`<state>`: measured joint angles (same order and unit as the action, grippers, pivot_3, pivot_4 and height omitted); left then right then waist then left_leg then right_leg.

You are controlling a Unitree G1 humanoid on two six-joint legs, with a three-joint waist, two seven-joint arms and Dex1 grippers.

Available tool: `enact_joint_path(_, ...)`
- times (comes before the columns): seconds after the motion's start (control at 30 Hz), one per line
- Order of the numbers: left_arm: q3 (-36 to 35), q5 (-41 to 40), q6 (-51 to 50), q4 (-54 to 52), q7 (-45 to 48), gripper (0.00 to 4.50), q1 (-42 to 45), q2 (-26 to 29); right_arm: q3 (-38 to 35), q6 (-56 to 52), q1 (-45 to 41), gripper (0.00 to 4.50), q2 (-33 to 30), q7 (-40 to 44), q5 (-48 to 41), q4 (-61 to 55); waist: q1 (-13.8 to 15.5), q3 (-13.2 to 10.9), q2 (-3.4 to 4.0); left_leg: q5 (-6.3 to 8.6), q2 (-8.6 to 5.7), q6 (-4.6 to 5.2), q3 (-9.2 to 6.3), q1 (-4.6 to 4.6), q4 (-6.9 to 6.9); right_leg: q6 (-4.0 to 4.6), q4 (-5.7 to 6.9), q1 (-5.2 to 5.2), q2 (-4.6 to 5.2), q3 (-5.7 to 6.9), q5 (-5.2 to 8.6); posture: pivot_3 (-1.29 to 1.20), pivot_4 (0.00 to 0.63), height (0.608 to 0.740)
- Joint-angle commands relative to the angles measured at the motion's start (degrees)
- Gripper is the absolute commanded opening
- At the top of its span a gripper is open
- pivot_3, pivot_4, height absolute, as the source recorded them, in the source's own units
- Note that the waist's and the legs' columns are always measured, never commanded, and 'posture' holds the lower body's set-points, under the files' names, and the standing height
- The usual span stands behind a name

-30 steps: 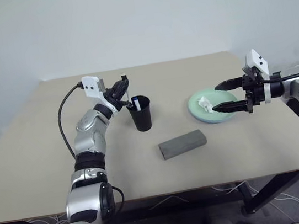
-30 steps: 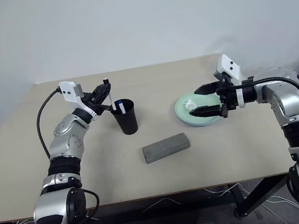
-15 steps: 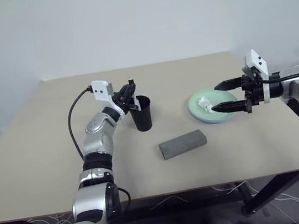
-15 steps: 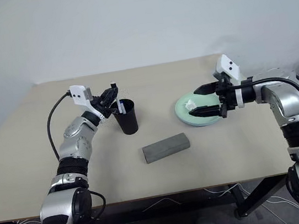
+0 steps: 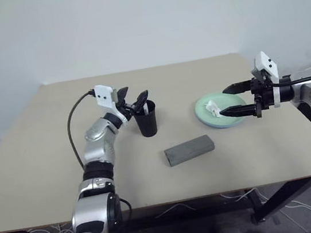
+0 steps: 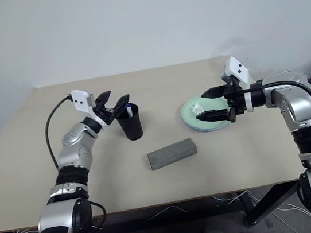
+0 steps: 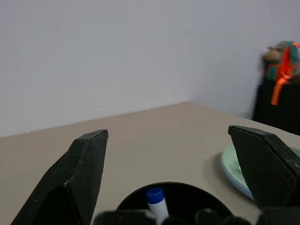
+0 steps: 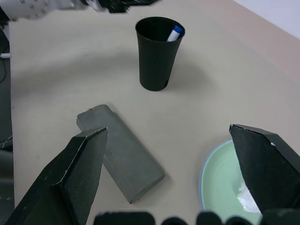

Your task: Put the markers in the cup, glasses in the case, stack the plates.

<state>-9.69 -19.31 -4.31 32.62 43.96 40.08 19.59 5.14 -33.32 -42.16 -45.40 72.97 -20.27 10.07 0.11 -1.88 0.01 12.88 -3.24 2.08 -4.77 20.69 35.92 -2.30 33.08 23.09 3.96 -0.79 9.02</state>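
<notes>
I am looking at a beige table [image 5: 46, 161] set against a plain pale wall. In the head view, the black cup [image 5: 146, 118] stands upright left of the table's middle, with a blue-capped marker [image 6: 128, 106] poking up inside it. My left gripper [image 5: 131, 98] hangs just over the cup's mouth, fingers spread apart and holding nothing. The grey case [image 5: 189, 149] lies closed in front of the cup, nearer to me, at a slight angle. To the right sits the mint green plate [image 5: 207, 113] with a crumpled white tissue [image 5: 213, 108] on it; a thin light blue edge shows under its near rim, so the plates look stacked. My right gripper [image 5: 237, 100] hovers over that plate's right side, fingers wide apart and empty.

From the left wrist, I see both black fingers [image 7: 77, 180] splayed wide, the cup's mouth [image 7: 183, 199] between them and the marker's blue cap [image 7: 154, 195] standing inside. The green plate's edge [image 7: 228, 168] shows beyond the far finger.

From the right wrist, the fingers [image 8: 75, 171] again stand wide apart. Between them lie the case [image 8: 119, 159], the upright cup [image 8: 158, 54] with the blue cap [image 8: 175, 33] leaning on its rim, and a part of the green plate [image 8: 218, 180] carrying the tissue [image 8: 246, 194].
</notes>
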Motion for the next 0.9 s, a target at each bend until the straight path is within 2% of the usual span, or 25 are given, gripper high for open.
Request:
enact_joint_path(0.03, -1.2, -4.32, -8.51, -11.45, 5.52, 4.42, -3.06, 6.75, -1.8, 0.58, -0.81, 4.5, -0.36, -0.14, -0.66, -1.11, -0.22, 0.0, 0.01, 0.01, 0.02, -0.01, 0.01, 0.0, -0.02, 0.0, 0.04, 0.06, -0.01, -0.01, 0.0, 0.0, 0.0, 0.727)
enact_joint_path(0.23, -3.58, -5.69, -13.49, -20.28, 13.28, 4.42, -9.51, 21.36, -1.56, 1.65, -1.19, 4.5, 0.63, -0.67, -0.15, 1.32, -0.09, 0.0, 0.02, 0.04, 0.14, -0.09, 0.04, -0.02, -0.02, 0.12, 0.1, 0.11, -0.05, 0.03, 0.08, 0.0, 0.0, 0.727)
enact_joint_path(0.33, -5.25, -6.77, -15.63, -23.27, 14.63, 4.42, -11.9, 25.29, -2.17, 1.94, -0.6, 4.5, 0.84, -0.88, -0.4, 2.07, 0.08, 0.0, 0.03, 0.13, 0.27, -0.24, 0.01, -0.04, 0.01, 0.15, 0.06, 0.1, -0.02, 0.06, 0.11, 0.0, 0.0, 0.727)
enact_joint_path(0.6, -9.97, -8.56, -19.11, -29.54, 13.36, 4.42, -19.71, 28.31, -4.42, 0.78, 1.53, 4.5, 2.08, -3.21, -2.29, -0.45, 0.06, 0.0, 0.05, 0.12, 0.48, -0.22, 0.07, -0.01, -0.04, 0.13, 0.07, 0.13, -0.02, 0.03, 0.09, 0.0, 0.0, 0.727)
enact_joint_path(0.9, -11.62, -10.55, -22.07, -34.96, 9.87, 4.42, -25.46, 26.54, -6.17, -1.24, 3.4, 4.5, 3.53, -6.15, -4.42, -4.18, 0.04, 0.0, 0.05, 0.14, 0.84, -0.25, 0.68, -0.12, -0.09, 0.16, 0.05, 0.21, -0.05, 0.05, 0.11, 0.0, 0.0, 0.727)
